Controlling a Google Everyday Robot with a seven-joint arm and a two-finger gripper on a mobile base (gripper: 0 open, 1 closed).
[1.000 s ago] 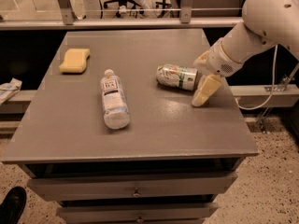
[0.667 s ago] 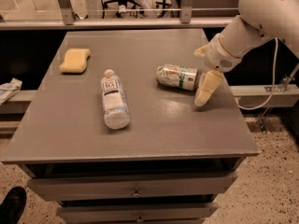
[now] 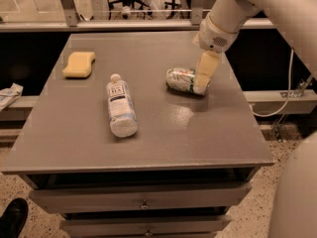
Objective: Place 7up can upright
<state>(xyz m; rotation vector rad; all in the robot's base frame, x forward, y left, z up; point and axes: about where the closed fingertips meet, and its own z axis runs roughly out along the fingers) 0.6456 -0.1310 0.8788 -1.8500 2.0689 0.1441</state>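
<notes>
One camera only; high, off table [image 3: 163, 138] front edge, tilted down, facing far side; mid-range, whole top plus drawers [image 3: 143, 200] in frame; my gripper [image 3: 202, 81] right of centre, at 7up can [image 3: 181, 79].

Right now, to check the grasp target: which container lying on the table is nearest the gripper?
The 7up can, short and silver-green, right at the gripper; the longer clear bottle with a white cap lies farther away.

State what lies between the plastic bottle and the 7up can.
Nothing: the camera view shows only bare tabletop between the lying plastic bottle and the toppled 7up can. The gripper is at the can's other end.
</notes>
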